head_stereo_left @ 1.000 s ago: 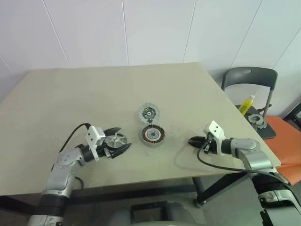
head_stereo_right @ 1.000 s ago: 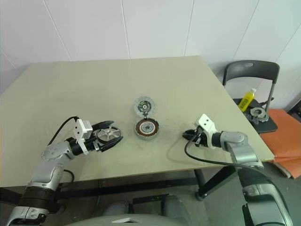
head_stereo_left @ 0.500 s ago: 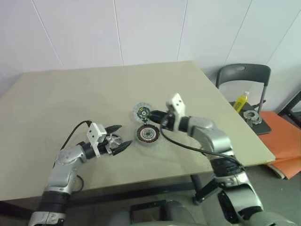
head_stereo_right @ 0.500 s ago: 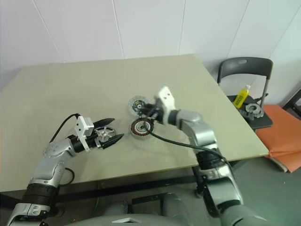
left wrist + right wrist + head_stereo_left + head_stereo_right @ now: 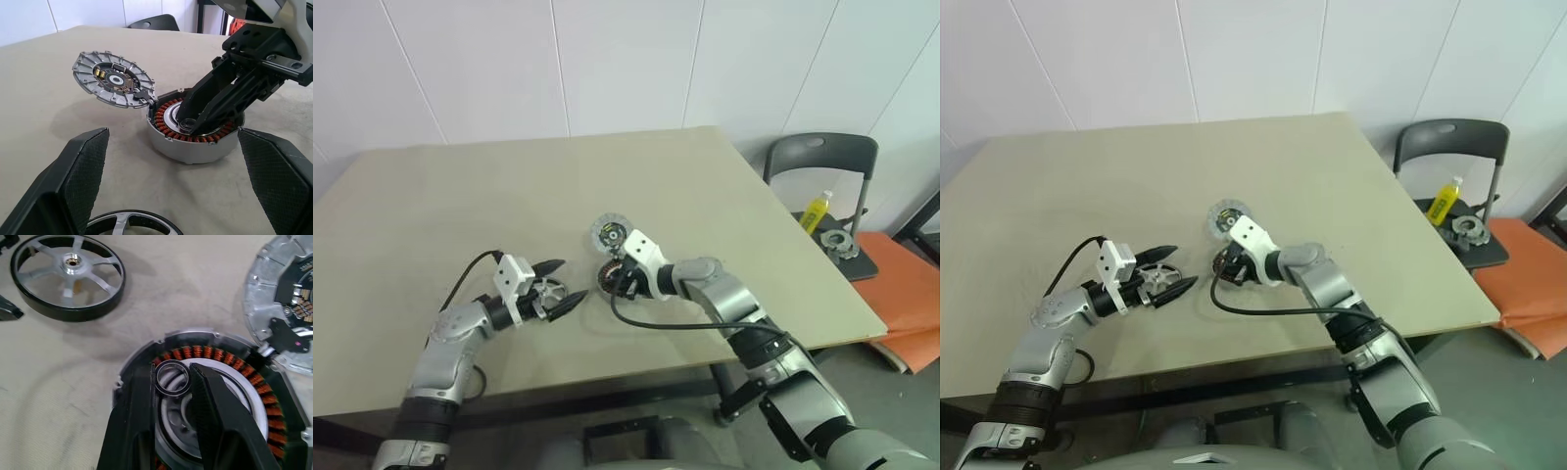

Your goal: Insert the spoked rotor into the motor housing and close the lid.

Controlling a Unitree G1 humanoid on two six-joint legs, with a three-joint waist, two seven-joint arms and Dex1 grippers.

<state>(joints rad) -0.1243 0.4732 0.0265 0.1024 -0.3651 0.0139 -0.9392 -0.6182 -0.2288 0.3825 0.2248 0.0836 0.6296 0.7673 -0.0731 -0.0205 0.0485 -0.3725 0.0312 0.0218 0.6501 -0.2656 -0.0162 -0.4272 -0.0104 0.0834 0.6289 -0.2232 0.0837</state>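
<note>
Right end effector (image 5: 172, 377): fingers nearly together, clamped on a small metal ring (image 5: 171, 377), tips inside the motor housing (image 5: 195, 129).
Left end effector (image 5: 560, 291): fingers wide apart, either side of the spoked rotor (image 5: 549, 292), which lies flat on the tabletop (image 5: 460, 196).
Motor housing: near the tabletop's middle, right of the rotor; copper windings ring its wall, ring held over its centre.
Lid (image 5: 111, 79): hinged open, tilted up at the housing's far edge.

The round metal motor housing (image 5: 193, 132) has a silver wall and an orange-copper ring of windings; the spoked rotor wheel (image 5: 68, 276) is silver with a black rim.
</note>
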